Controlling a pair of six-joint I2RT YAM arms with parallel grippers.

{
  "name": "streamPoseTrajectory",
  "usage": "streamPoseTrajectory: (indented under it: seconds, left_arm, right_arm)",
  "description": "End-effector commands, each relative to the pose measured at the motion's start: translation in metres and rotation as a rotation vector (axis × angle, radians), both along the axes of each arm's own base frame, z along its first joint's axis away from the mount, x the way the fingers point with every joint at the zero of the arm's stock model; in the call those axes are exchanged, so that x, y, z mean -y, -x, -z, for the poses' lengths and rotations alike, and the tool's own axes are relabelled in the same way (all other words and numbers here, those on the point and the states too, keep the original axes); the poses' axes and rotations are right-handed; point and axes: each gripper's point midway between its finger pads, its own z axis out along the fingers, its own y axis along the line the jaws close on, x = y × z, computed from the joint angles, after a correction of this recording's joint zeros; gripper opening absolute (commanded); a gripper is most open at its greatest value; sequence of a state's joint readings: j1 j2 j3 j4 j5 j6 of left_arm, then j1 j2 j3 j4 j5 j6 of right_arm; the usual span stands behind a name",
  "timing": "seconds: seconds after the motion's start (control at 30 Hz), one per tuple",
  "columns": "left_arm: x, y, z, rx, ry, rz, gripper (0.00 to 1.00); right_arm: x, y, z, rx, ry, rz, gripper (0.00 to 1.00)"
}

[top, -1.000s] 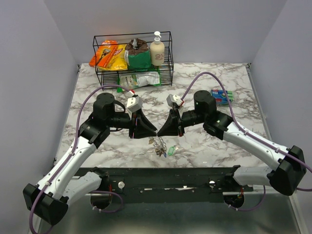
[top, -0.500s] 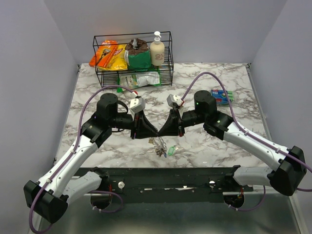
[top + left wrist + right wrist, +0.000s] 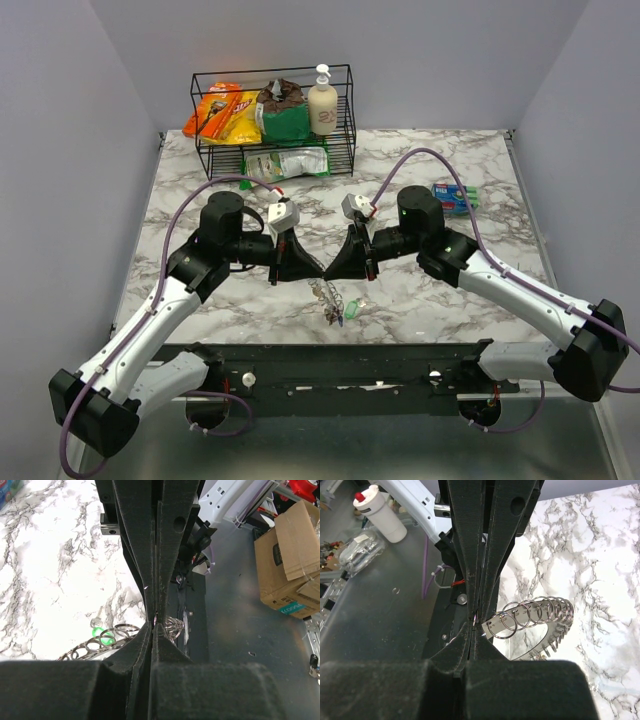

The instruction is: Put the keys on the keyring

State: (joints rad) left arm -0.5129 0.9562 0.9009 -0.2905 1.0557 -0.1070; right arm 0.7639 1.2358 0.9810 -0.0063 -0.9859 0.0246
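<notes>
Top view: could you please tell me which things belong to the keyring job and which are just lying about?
Job: keyring, green key.
Lying about: basket, soap bottle, snack bags, blue packet.

The table is white marble with grey veins, and the walls around it are pale lilac-grey. The arms are white with black joints, and their cables are purple. The left gripper and the right gripper are matte black. The keyring gleams silver-grey, and one of the keys has a bright green head. A black wire basket holds orange and yellow snack bags, a dark green bag and a cream soap bottle with a white pump. There is also a blue-green packet, a brown cardboard box and a white bottle with a red cap.
</notes>
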Motion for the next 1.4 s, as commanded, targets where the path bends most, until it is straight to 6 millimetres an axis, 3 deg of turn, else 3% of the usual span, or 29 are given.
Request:
streamPoseTrajectory:
  seconds: [0.0, 0.27, 0.37, 0.5, 1.0, 1.13, 1.37]
  left_arm:
    - [-0.001, 0.0, 0.015, -0.045, -0.052, -0.012, 0.03]
    - [0.0, -0.004, 0.013, -0.028, -0.056, -0.04, 0.0]
    - [0.0, -0.006, 0.01, 0.004, -0.043, -0.055, 0.0]
    - [-0.002, -0.003, 0.001, 0.081, 0.005, -0.061, 0.0]
    - [-0.01, -0.005, -0.003, 0.23, 0.087, -0.145, 0.0]
    - [-0.014, -0.003, -0.009, 0.318, 0.107, -0.156, 0.0]
    - [-0.027, 0.001, -0.01, 0.51, 0.058, -0.148, 0.0]
  right_arm:
    - [0.0, 0.0, -0.039, 0.098, -0.089, -0.006, 0.01]
    - [-0.001, -0.003, -0.041, 0.096, -0.088, 0.008, 0.01]
    - [-0.002, -0.005, -0.041, 0.096, -0.087, 0.018, 0.09]
    - [-0.001, -0.007, -0.04, 0.101, -0.085, 0.034, 0.38]
    - [0.011, -0.015, -0.048, 0.16, -0.123, 0.167, 0.92]
    - [0.012, -0.019, -0.045, 0.144, -0.117, 0.202, 1.0]
    - [0.015, -0.025, -0.04, 0.127, -0.11, 0.261, 1.0]
